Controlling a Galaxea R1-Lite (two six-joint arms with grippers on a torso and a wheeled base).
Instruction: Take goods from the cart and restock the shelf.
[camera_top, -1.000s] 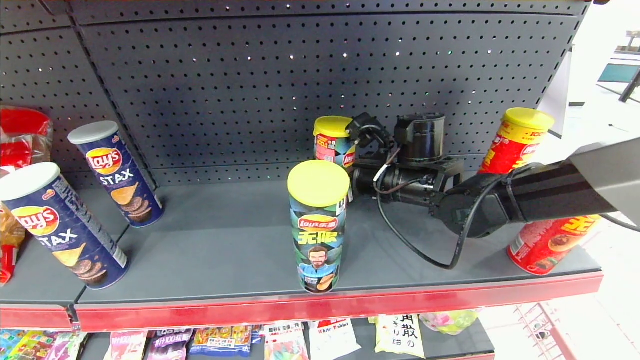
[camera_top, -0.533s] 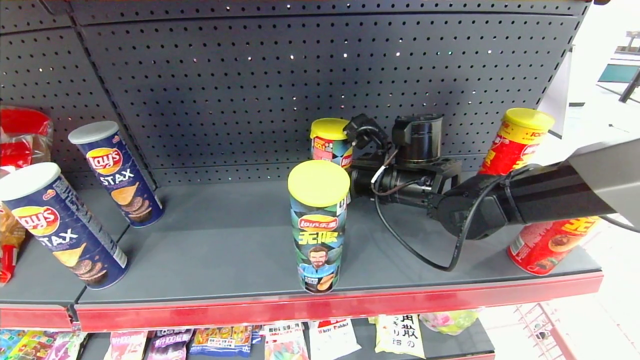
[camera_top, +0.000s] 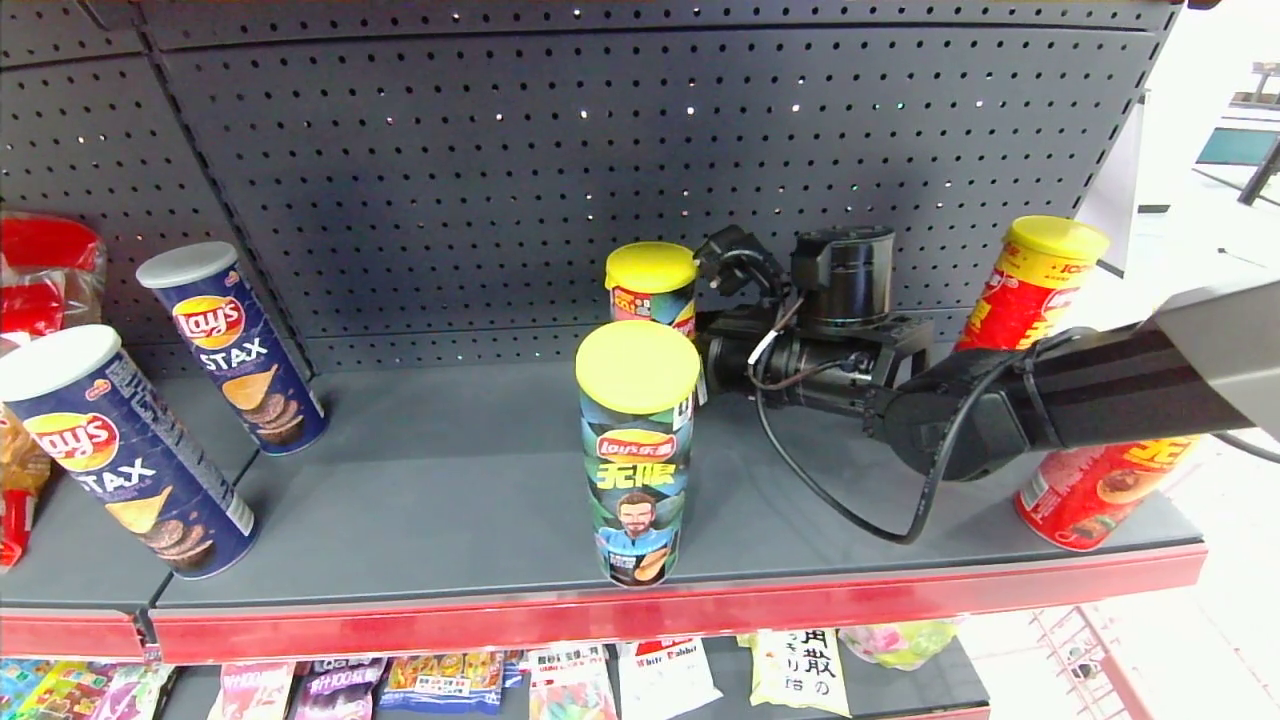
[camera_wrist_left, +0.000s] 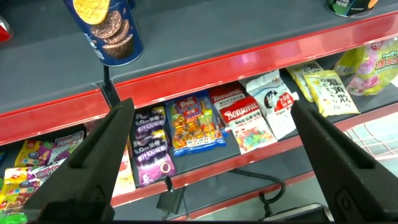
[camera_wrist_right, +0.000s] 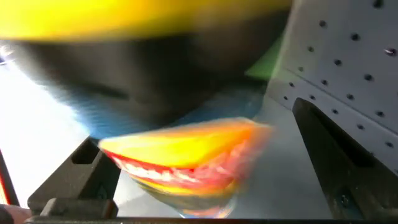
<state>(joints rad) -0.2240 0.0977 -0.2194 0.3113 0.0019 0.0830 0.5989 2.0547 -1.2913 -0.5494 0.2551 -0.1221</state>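
Observation:
A chip can with a yellow lid stands at the back of the grey shelf, against the pegboard. My right gripper reaches in from the right and is open around it. In the right wrist view the same can sits blurred between the two dark fingers of the right gripper. A matching yellow-lidded can stands upright at the shelf's front edge, just in front of the back one. My left gripper hangs open in front of the lower shelves, holding nothing.
Two blue cans lean on the shelf's left side. Two red cans stand to the right, close to my right arm. Snack bags fill the shelf below. Bare shelf lies between the blue cans and the middle can.
My right gripper has opened, and the back can has shifted a little to the left along the back of the shelf, so it now sits more directly behind the front can.

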